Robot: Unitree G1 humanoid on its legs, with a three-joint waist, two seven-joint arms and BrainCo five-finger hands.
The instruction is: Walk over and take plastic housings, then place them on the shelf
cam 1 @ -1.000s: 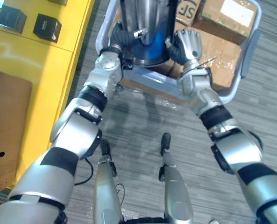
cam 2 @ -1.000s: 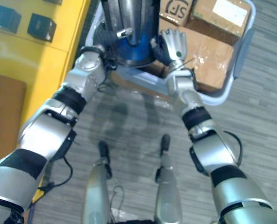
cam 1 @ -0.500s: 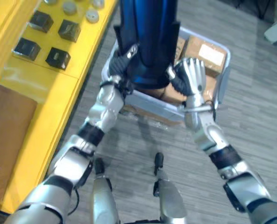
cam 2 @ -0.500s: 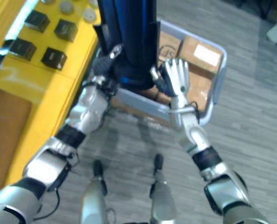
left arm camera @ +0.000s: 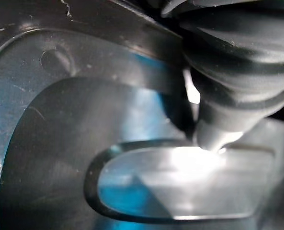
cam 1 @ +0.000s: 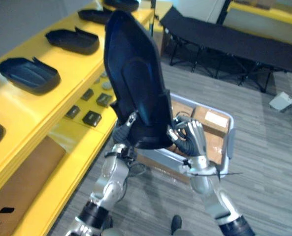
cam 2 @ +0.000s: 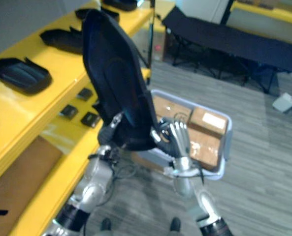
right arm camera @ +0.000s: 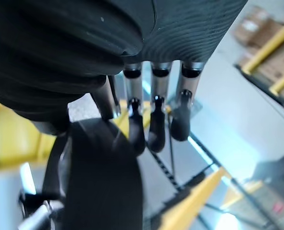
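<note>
Both arms reach forward and up in front of the body, forearms angled towards each other. The left arm [cam 1: 108, 178] rises from the lower left, and the left hand [cam 1: 122, 132] shows its dark ribbed cover [left arm camera: 237, 72]. The right arm [cam 1: 210, 199] rises from the lower right. The right hand [cam 1: 194, 140] is upright with its palm turned inward towards the left hand, and its fingers [right arm camera: 153, 125] are straight, side by side, pointing upward.
</note>
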